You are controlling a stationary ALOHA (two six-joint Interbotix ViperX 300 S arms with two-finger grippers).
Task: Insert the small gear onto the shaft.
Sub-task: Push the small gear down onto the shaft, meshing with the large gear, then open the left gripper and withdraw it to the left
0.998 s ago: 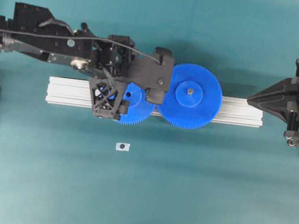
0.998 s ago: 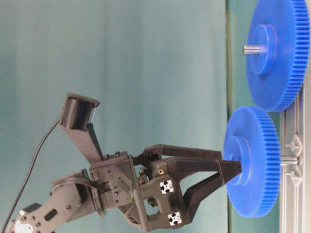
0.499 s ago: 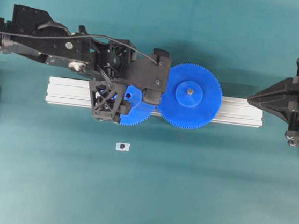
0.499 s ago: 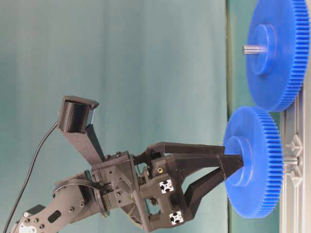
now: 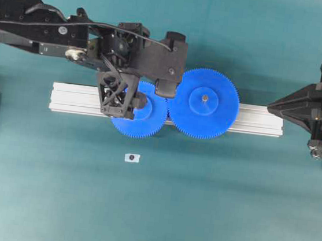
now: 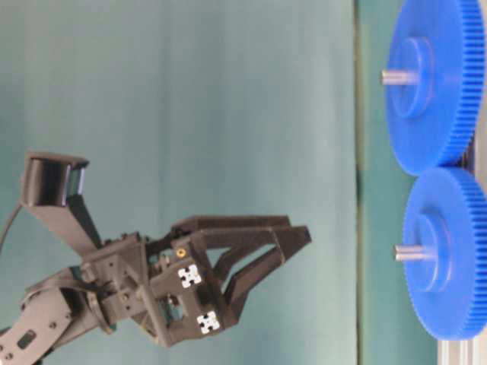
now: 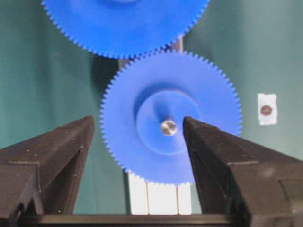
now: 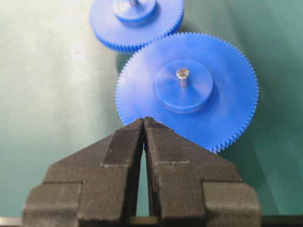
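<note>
The small gear lies flat on the rail with the shaft sticking up through its hub, its teeth meeting those of the larger gear. In the left wrist view the shaft's metal tip shows in the middle of the small gear. My left gripper hangs above the gear, open, with nothing between its fingers. My right gripper stays at the right end of the rail, shut and empty, pointing at the larger gear; the small gear lies beyond it.
The ribbed silver rail runs left to right under both gears. The larger gear has its own metal pin. A small white tag with a dark spot lies on the teal table in front of the rail.
My left gripper has let go of the small gear's hub and drawn back up from it. The gear has slid down the shaft onto the rail, and the shaft's tip now stands out.
</note>
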